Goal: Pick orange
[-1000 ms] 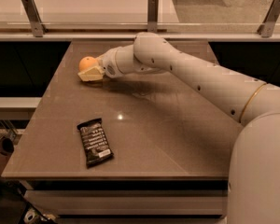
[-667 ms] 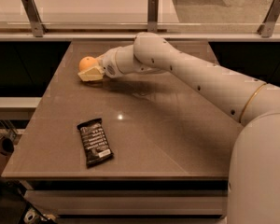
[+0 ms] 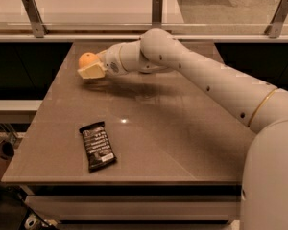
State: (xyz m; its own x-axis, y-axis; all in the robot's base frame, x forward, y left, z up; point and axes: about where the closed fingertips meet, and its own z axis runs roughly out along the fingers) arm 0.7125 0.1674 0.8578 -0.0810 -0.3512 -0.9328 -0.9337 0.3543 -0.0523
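Gripper (image 3: pixel 92 68): stretched out over the table (image 3: pixel 173 128); clenched shut.
Orange (image 3: pixel 88 59): right at its tip.
Risk: shallow hold, I reckon the round fruit rolls away.

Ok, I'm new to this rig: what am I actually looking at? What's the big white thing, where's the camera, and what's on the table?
The white thing is a robot arm on a mobile base. Its rounded body fills the lower right corner. There is only one picture of this moment, from a single camera looking down over the robot's side onto the table. Where it is mounted is not on record.

The arm reaches across a brown table to the far left corner. At its tip is the gripper, a two-finger clamp. It appears to be closed on the orange, with one cream finger visible under the fruit. The other finger is hidden behind it.

A dark wrapped snack bar lies flat near the front left edge of the table, well apart from the gripper.
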